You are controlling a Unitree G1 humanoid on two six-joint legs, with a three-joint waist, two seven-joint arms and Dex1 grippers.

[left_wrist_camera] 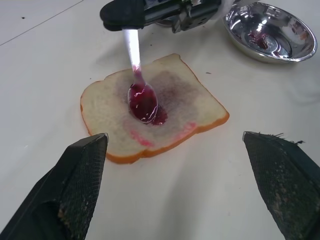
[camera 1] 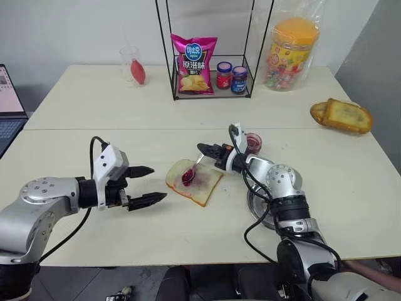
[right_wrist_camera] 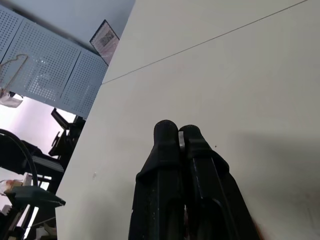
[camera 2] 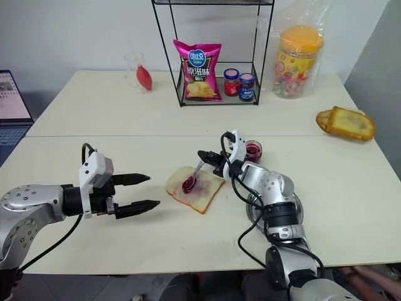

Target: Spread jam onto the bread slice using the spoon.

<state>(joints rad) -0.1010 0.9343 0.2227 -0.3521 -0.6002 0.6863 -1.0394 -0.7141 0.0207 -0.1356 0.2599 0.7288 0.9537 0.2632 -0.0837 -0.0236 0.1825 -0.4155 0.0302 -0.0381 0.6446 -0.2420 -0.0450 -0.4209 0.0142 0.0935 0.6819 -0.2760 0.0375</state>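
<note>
On the table point(camera 1: 94, 244) lies one bread slice point(camera 1: 195, 185), white with a tan crust, flat in the middle of the near half. One spoon point(camera 1: 193, 172) rests with its bowl on the centre of the slice, and the bowl is full of red jam. The right gripper point(camera 1: 205, 149) has its two black fingers pressed together on the handle of the spoon, and it reaches over the far edge of the bread. Around the bowl the bread carries a purple smear.

The left gripper point(camera 1: 148, 184) hovers just beside the slice on the left side. Its two fingers stand wide apart and hold nothing.

One small glass jar point(camera 1: 253, 143) with dark red jam stands behind the right wrist, near the bread. One round steel dish point(left_wrist_camera: 270, 31) sits beside the slice under the right arm, with some red stains inside.

At the back one wire rack point(camera 1: 212, 81) holds one pink chip bag point(camera 1: 195, 64) and two small jars point(camera 1: 231, 76), side by side. One big plastic candy jar point(camera 1: 292, 51) with an orange lid stands to the right of the rack. Two toasted bread chunks lie near the right edge of the table.
</note>
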